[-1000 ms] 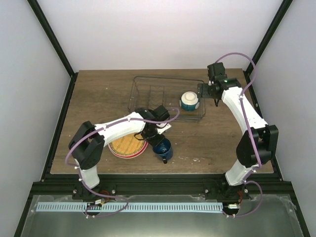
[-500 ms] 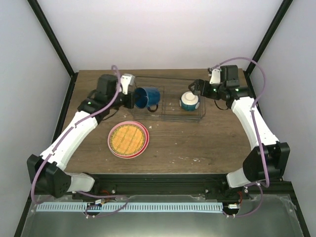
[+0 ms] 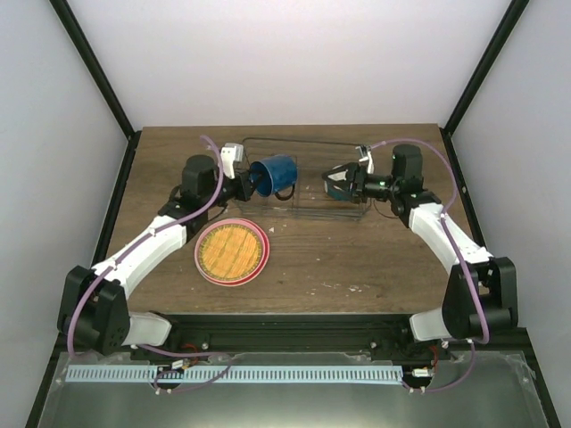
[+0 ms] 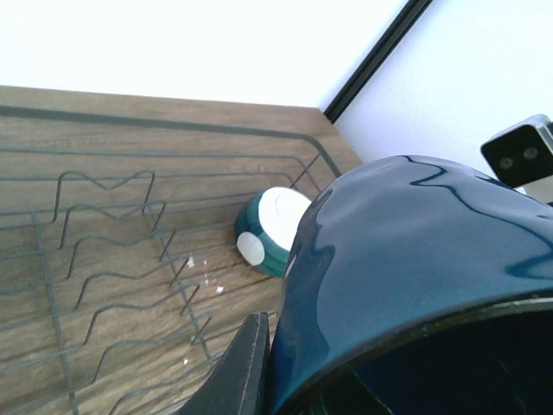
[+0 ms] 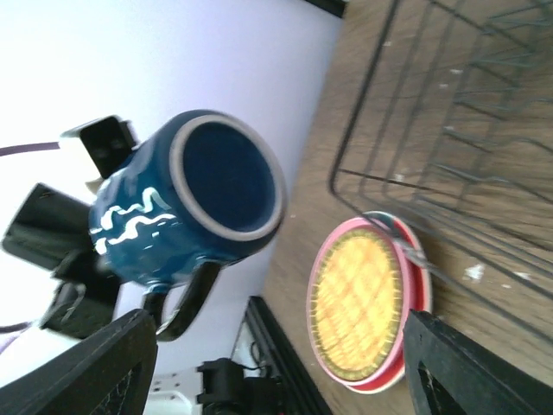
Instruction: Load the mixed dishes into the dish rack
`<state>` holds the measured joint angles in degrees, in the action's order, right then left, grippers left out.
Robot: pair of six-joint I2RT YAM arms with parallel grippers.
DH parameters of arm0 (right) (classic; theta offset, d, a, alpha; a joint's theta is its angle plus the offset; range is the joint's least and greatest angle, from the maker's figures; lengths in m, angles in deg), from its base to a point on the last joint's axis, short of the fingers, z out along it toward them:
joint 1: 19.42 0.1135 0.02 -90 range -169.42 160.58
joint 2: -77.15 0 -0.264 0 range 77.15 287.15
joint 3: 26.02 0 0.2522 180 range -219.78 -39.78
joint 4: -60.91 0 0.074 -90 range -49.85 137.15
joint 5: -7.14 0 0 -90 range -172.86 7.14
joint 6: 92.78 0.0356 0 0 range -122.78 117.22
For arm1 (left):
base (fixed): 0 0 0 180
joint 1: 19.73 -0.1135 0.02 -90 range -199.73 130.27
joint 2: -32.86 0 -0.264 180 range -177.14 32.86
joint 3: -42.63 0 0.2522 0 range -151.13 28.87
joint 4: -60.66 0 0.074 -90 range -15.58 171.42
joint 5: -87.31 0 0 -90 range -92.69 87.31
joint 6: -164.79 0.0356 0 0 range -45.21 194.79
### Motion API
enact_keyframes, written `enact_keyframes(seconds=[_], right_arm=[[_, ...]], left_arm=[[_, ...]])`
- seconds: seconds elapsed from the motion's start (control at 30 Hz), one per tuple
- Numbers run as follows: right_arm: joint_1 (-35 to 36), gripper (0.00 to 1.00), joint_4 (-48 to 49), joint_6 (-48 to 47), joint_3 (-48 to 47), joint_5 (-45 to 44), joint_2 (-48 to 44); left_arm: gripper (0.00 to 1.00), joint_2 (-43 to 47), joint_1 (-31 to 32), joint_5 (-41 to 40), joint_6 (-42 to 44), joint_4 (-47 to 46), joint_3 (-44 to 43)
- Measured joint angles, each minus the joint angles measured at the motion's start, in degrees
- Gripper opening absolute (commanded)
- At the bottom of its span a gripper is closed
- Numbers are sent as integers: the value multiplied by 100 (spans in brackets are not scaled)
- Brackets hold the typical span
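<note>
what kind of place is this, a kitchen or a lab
Probably a lab robot cell, not a kitchen: a wooden table boxed in by plain white walls and black frame bars, two robot arms bolted at its near edge, the left gripper holding a blue mug by a wire dish rack.

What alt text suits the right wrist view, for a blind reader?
A dark blue mug is held in the air, its base facing the camera. Beyond it, a yellow woven plate lies on a pink plate, near the wire dish rack.
</note>
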<state>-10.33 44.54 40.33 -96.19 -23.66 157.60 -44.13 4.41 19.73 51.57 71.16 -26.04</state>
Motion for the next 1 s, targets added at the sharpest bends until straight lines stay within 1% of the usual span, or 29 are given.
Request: enact_keyframes(seconds=[0.2, 0.23, 0.4, 0.53, 0.73, 1.0], right_arm=[[216, 78, 1268, 942, 282, 514, -149], [271, 77, 1401, 1064, 306, 560, -142], [566, 74, 2144, 1609, 323, 704, -15], [728, 73, 2653, 1954, 323, 730, 238], [988, 70, 3088, 2218, 319, 737, 632], [1110, 60, 3654, 2549, 199, 750, 927]], left_arm=[[0, 0, 0, 39, -131, -1045, 354], [0, 0, 0, 42, -153, -1182, 413], [0, -46, 0, 87, -229, -1690, 557], [0, -190, 0, 142, -302, -2092, 557], [0, -400, 2, 227, -461, -2398, 557], [0, -566, 52, 267, -529, -2577, 560]])
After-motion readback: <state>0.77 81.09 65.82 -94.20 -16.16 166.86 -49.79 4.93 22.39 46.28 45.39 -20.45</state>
